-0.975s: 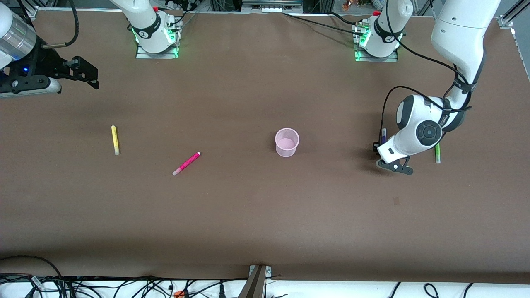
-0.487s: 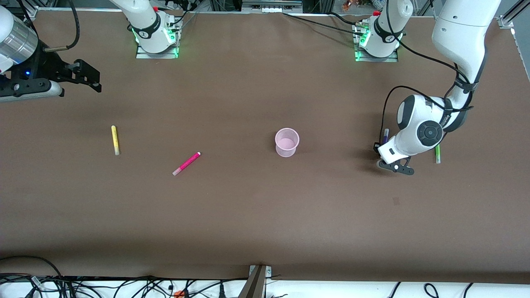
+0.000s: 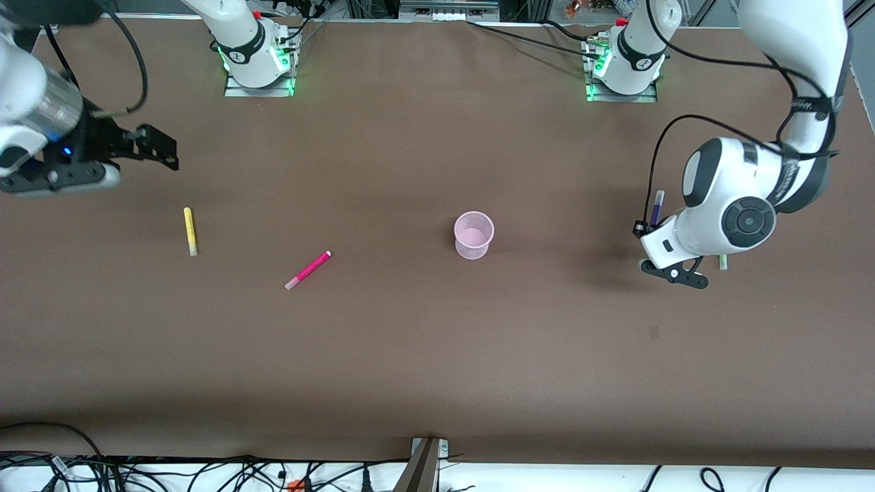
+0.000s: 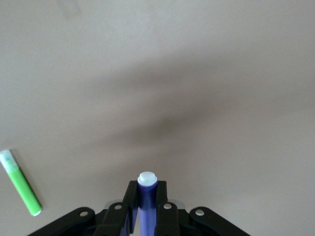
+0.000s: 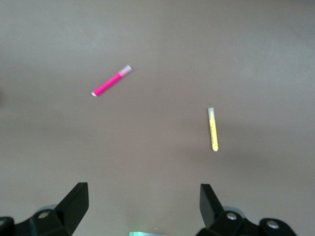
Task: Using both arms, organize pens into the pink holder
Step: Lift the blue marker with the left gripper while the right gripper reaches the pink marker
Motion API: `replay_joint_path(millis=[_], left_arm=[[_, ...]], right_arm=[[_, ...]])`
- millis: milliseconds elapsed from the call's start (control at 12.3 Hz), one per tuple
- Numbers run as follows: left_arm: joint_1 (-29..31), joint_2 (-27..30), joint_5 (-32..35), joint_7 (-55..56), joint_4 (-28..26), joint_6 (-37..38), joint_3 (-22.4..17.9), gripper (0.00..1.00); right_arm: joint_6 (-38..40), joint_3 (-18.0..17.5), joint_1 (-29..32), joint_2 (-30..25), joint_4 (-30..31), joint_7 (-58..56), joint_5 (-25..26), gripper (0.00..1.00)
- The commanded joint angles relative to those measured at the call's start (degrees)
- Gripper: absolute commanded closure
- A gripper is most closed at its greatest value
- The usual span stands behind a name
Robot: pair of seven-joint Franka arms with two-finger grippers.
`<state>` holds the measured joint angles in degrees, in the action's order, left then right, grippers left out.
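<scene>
The left arm (image 3: pixel 752 205) has lifted since a moment ago, carrying the purple pen (image 3: pixel 657 206) up off the brown table (image 3: pixel 410 355). The right arm (image 3: pixel 34 116) has swung a little toward the middle of the table.

The left arm bends down from its base, with its big round wrist over the left arm's end of the table. The left gripper (image 4: pixel 146 204) pinches the purple pen between its fingers, pale tip sticking out. The right gripper (image 5: pixel 142 201) hangs over the right arm's end of the table with its fingers spread wide.

The pink holder (image 3: pixel 474 234) stands upright in the middle of the table. The pink pen (image 3: pixel 307 270) lies flat, a bit nearer the camera than the yellow pen (image 3: pixel 190 231). The green pen (image 4: pixel 20 183) lies flat below the left wrist, mostly hidden in the front view.
</scene>
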<state>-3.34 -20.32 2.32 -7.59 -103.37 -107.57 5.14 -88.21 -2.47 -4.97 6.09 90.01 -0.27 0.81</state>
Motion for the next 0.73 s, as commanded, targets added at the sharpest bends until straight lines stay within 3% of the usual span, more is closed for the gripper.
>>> replay_joint_path(millis=[0, 244, 406, 650], left_arm=[[0.43, -0.95, -9.74, -2.77, 5.37, 3.69, 1.63, 1.0], [0.17, -1.57, -28.1, -12.5, 7.4, 2.99, 1.54, 1.0], [-0.52, -2.97, -41.54, -20.05, 7.4, 0.8, 1.63, 1.0], [-1.41, -4.99, -52.48, -35.16, 7.22, -6.39, 5.39, 1.0]], right_arm=[[0.33, 0.01, -0.74, 5.33, -1.95, -0.43, 2.27, 0.0], [-2.03, 0.01, -0.75, 6.12, -0.55, -2.28, 1.4, 0.01], [-5.46, 0.35, -0.05, 6.39, 3.13, 2.18, -3.5, 0.01], [-11.96, 0.18, -0.57, 10.67, 6.49, 14.99, -8.0, 0.01]])
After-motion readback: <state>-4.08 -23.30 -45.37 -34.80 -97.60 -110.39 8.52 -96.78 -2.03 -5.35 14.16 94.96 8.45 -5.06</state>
